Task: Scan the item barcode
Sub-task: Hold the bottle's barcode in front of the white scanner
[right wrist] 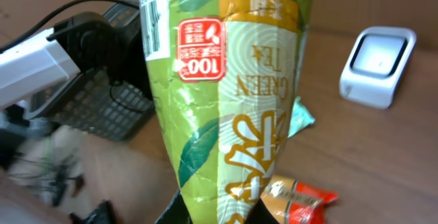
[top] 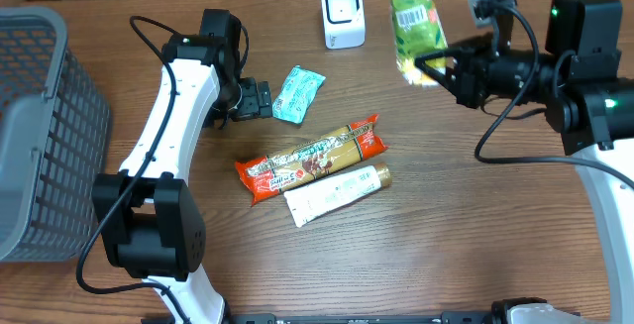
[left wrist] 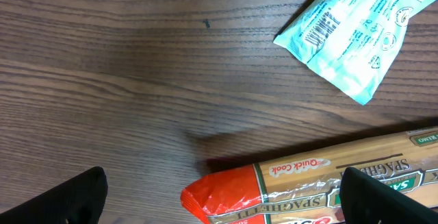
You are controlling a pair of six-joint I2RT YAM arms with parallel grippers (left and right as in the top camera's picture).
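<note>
Right gripper [top: 431,66]: we log it clamped on green tea packet [top: 416,22], right of scanner [top: 343,14]. Left gripper [top: 260,99]: jaws apart, left of scanner.

Bare wood [top: 446,225] stretches right of the spaghetti pack [top: 312,158] and tube [top: 337,193]; the basket [top: 30,136] blocks the left edge, the scanner [top: 343,14] stands at the rear.

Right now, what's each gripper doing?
Left gripper: open, holding nothing.
Right gripper: shut on the green tea packet.
</note>
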